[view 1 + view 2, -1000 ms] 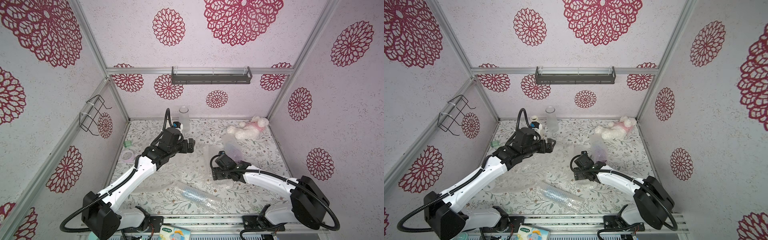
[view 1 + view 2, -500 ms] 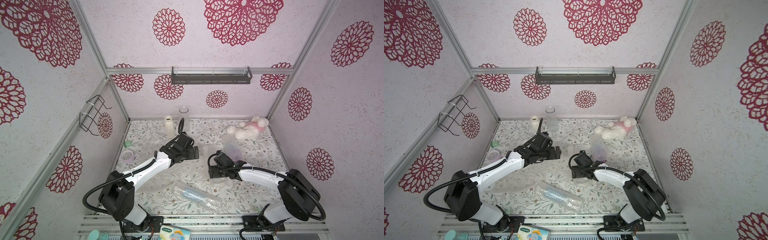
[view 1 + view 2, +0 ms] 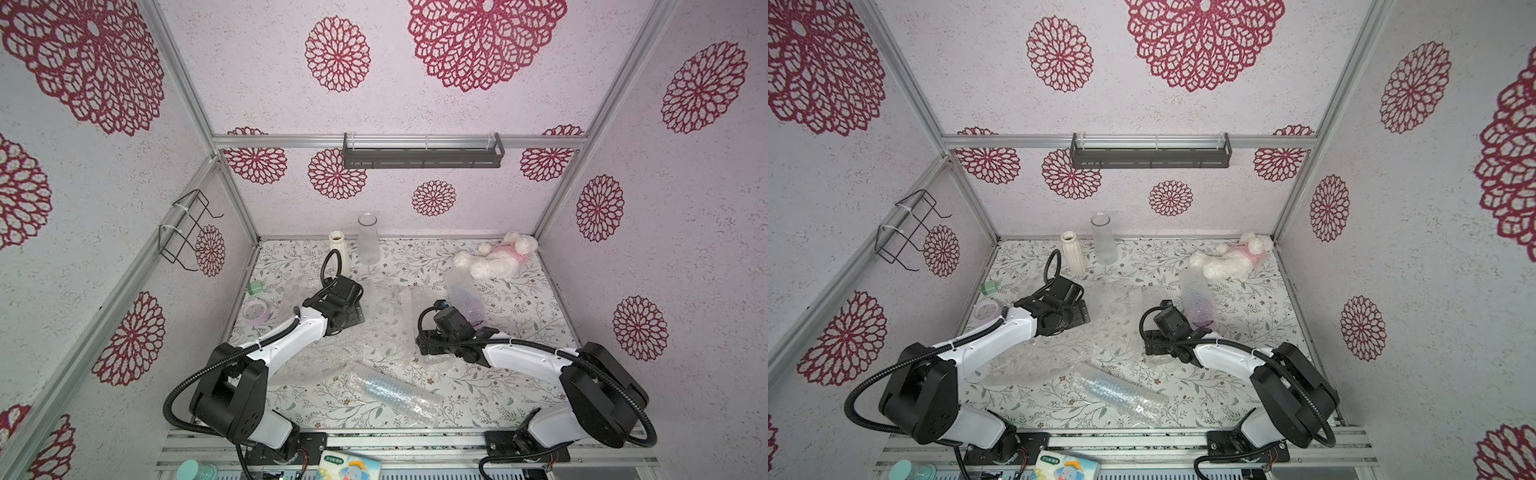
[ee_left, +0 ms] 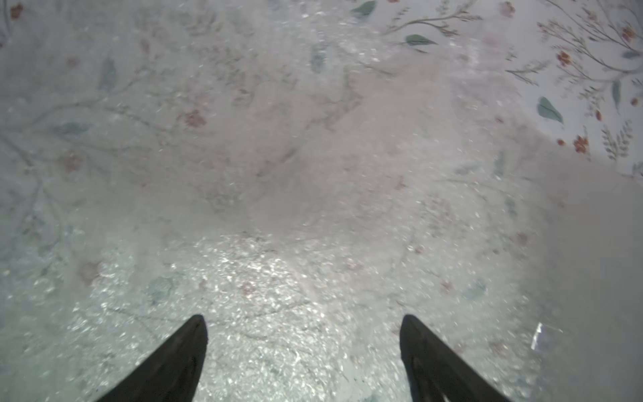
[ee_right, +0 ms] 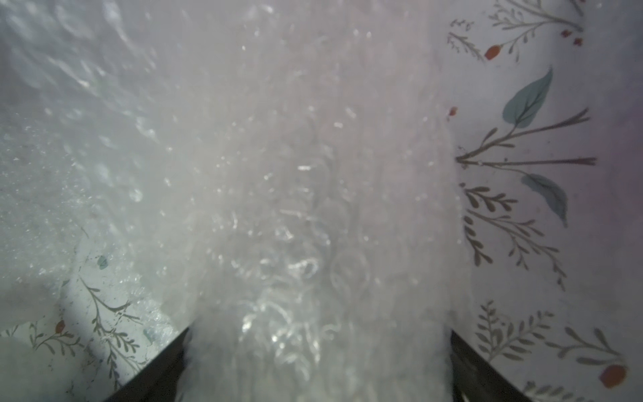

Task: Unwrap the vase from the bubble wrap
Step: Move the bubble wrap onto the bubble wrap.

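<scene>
While both arms reach in from the front edge, the table (image 3: pixel 519 328) with its flowered cover carries a large loose sheet of the bubble wrap (image 3: pixel 374 332), which lies crumpled over the middle of the surface. The left gripper (image 4: pixel 302 316) hangs low over the left part of this sheet. In the left wrist view its two dark fingers (image 4: pixel 181 351) stand well apart, with nothing between them except the flat wrap below. The right gripper (image 5: pixel 320 330) is at the right side of the sheet. Its fingers (image 5: pixel 163 358) also stand wide apart, and a raised band of the wrap fills the gap between them. I cannot tell if they already press on it. A long bundle (image 3: pixel 395 392) of wrap with something bluish inside lies on its side near the front edge, between the two arm bases. A shorter bundle (image 3: pixel 463 297) with something purplish inside lies behind the right gripper, just beside a white and pink plush toy (image 3: pixel 498 259) in the back right corner. At the back edge a clear glass vase (image 3: pixel 368 243) stands upright, and a white ribbed vase (image 3: pixel 338 247) stands just beside it. Near the left edge there are a pale lilac tape roll (image 3: pixel 257 311) and, behind it, a small green box (image 3: pixel 254 287).
</scene>
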